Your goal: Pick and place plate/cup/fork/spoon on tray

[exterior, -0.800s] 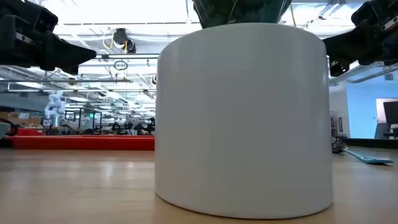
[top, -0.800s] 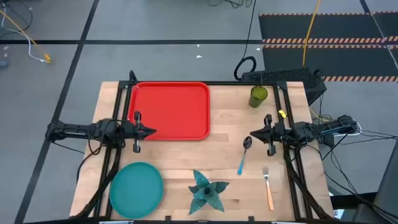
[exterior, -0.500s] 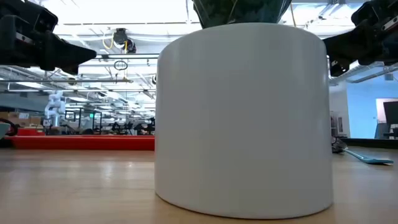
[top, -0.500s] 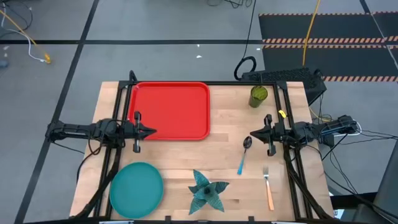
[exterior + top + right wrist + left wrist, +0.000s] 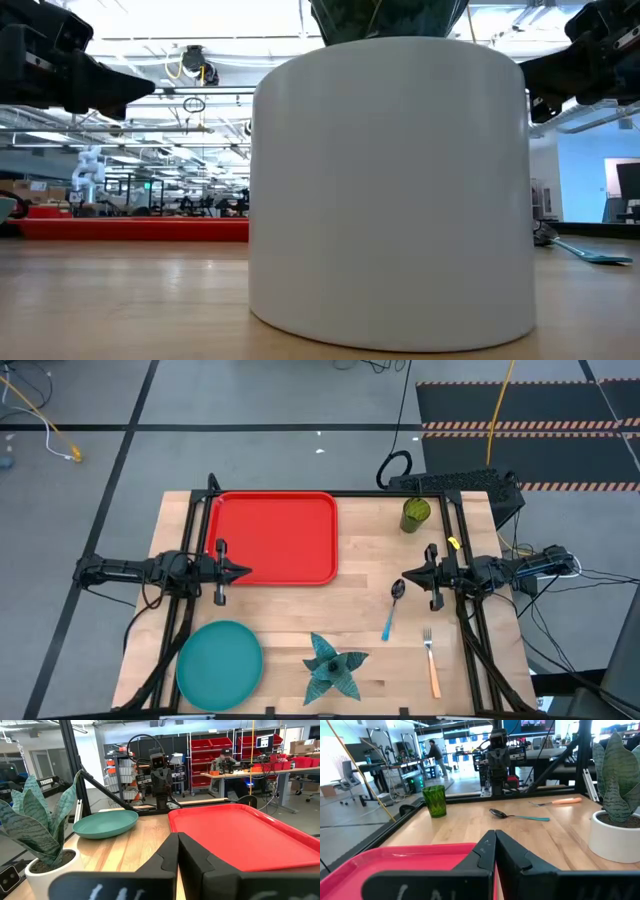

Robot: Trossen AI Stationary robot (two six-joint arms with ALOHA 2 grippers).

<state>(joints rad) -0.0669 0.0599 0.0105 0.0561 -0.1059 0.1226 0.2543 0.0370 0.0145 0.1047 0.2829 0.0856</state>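
Four pieces await placing, none yet on the tray (image 5: 275,538), which lies bare at the far left of the table (image 5: 365,595). High view: left gripper (image 5: 243,571) closed and holding nothing, hovering over the tray's near-left edge; right gripper (image 5: 408,578) likewise closed and empty, at the right side, tips pointing left. Plate (image 5: 219,665) at the near-left corner, on the near side of the left gripper and the left arm's likeliest item. Cup (image 5: 416,514) at far right, beyond the right gripper. Spoon (image 5: 391,610) just near of the right gripper's tips, its long axis running far to near, bowl at the far end, blue handle toward the near edge. Fork (image 5: 431,661) farther near and right, also lying far to near, tines at the far end. A potted plant (image 5: 331,665) stands at near centre. Low view: the plant's white pot (image 5: 390,190) fills the middle; tray edge visible at left, spoon at right. Left wrist view: closed fingers over the tray, cup, spoon and fork beyond. Right wrist view: closed fingers, plate and tray ahead.
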